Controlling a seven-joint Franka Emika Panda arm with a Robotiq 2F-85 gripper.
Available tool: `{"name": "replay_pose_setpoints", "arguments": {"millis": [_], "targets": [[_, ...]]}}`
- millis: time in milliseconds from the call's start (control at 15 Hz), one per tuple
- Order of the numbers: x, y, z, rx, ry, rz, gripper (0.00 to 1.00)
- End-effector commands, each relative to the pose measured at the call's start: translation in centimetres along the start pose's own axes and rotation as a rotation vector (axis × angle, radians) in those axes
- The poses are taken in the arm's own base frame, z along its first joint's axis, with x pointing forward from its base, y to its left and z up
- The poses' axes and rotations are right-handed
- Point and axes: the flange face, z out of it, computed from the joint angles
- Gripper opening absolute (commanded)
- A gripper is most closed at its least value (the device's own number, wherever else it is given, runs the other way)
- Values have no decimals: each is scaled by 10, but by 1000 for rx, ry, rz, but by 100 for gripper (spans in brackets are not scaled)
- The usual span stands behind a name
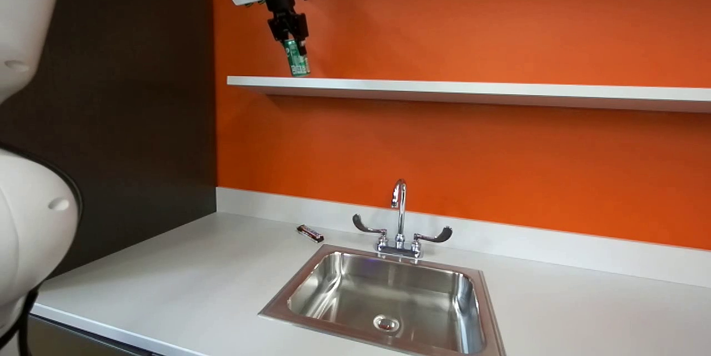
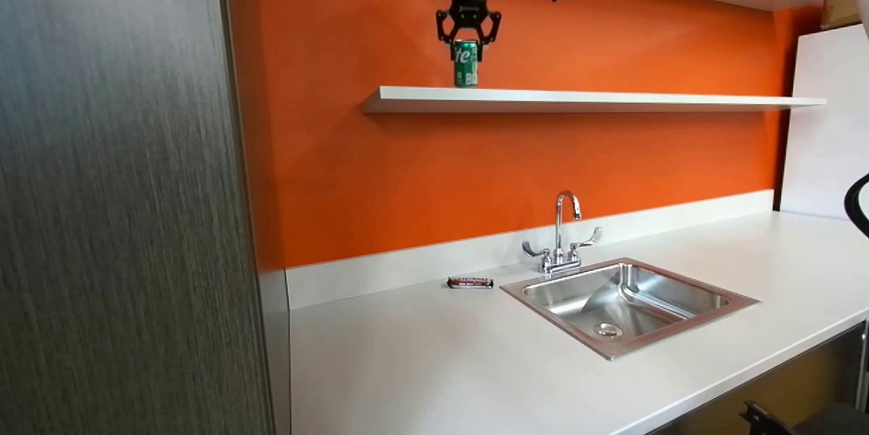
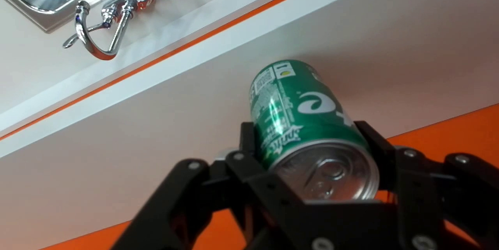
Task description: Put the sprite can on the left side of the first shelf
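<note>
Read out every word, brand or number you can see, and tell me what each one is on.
"te", on the green can, in an exterior view; the rest of the word doesn't show.
"Sprite", it seems, in smaller lettering near the can's top rim, in the wrist view.
Too small to read: the can's fine print, the label on the wrapped bar, a mark on the pincer.

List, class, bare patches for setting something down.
Bare: shelf right of the sprite can; counter right of the sink, and left of it in front of the packet. Crowded: around the fingers; behind the sink, by the faucet.

Slim packet (image 2: pixel 470 283) on white counter (image 2: pixel 407 353)
</note>
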Motion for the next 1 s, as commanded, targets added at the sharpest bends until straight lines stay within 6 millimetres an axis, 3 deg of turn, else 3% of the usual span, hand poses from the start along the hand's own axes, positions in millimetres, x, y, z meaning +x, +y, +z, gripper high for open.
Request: {"name": "replay_pose_setpoints", "arguments": {"millis": [0, 467, 533, 600, 733, 933], "targets": [[7, -3, -5, -25, 8, 32, 39], [12, -5, 4, -33, -4, 42, 39], [13, -5, 4, -34, -6, 47, 80], [13, -4, 5, -33, -11, 49, 91], [14, -4, 4, -35, -10, 57, 99], [15, -2, 2, -38, -15, 66, 100]]}}
